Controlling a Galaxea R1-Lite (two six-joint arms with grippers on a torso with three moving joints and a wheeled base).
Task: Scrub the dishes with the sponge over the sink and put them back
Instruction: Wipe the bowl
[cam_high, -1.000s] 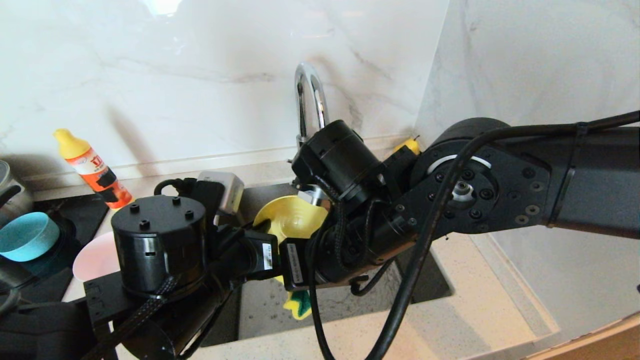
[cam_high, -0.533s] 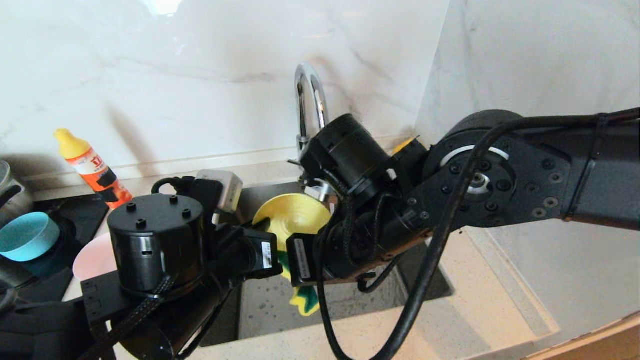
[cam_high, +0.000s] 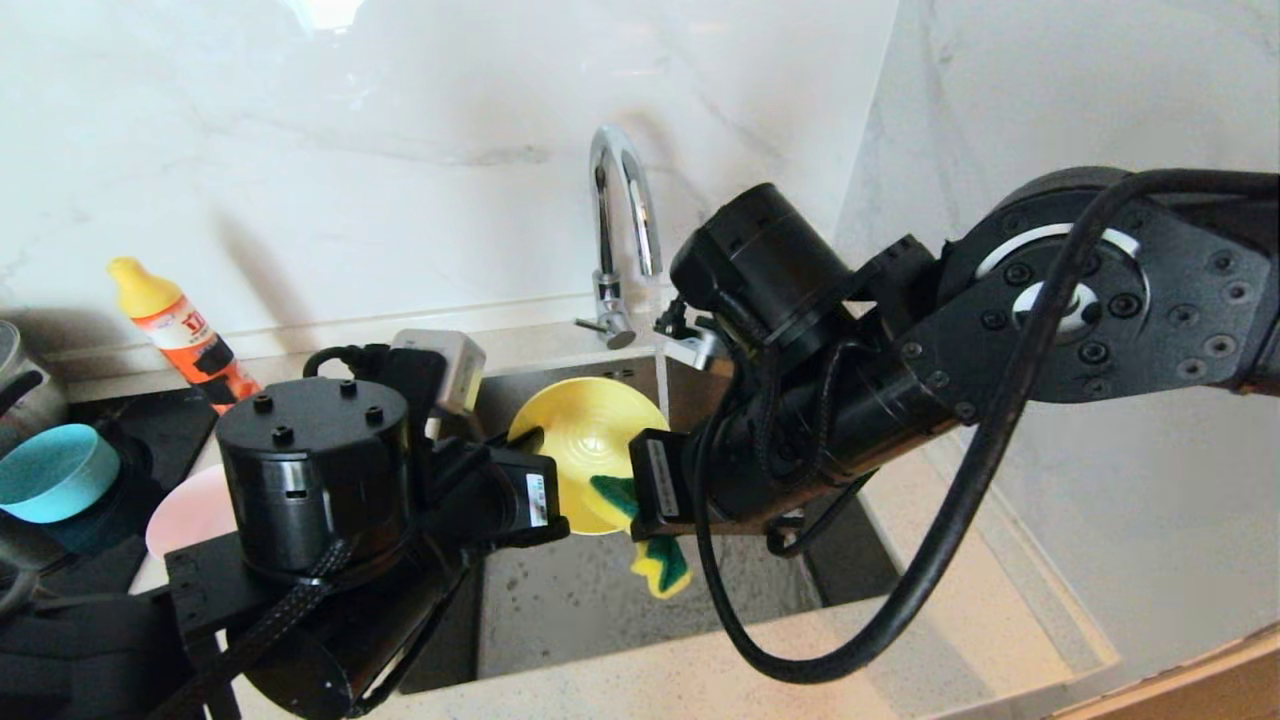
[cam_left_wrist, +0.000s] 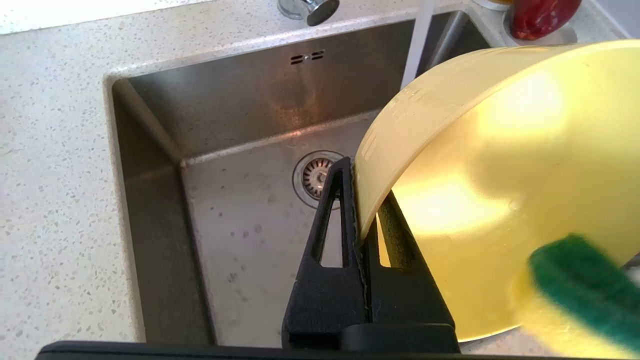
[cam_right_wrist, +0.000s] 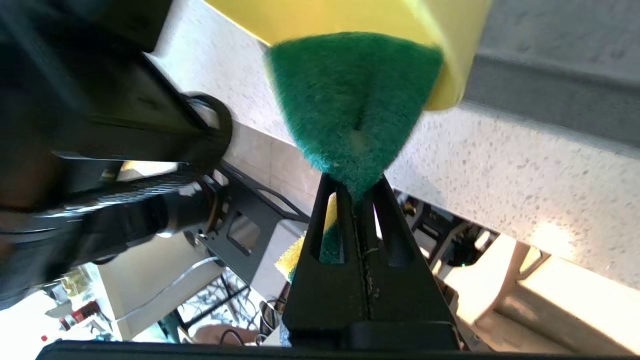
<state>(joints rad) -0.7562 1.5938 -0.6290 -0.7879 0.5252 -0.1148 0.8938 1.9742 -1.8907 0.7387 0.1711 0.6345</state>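
While an orange detergent bottle (cam_high: 186, 338) with a yellow cap stands at nine o'clock of the head view, its label print is too small to read, and the white stickers on both wrists are likewise unreadable. The left gripper (cam_left_wrist: 357, 200) has its jaws clamped together on the rim of the yellow bowl (cam_high: 583, 450), held tilted over the sink (cam_left_wrist: 240, 240). The right gripper (cam_right_wrist: 356, 197) pinches the sponge (cam_right_wrist: 352, 100) between closed jaws, green face turned away from the bowl at its five o'clock edge. Water runs from the faucet (cam_high: 618, 230). A blue bowl (cam_high: 52, 472) and a pink bowl (cam_high: 190, 512) sit on the counter at eight o'clock.
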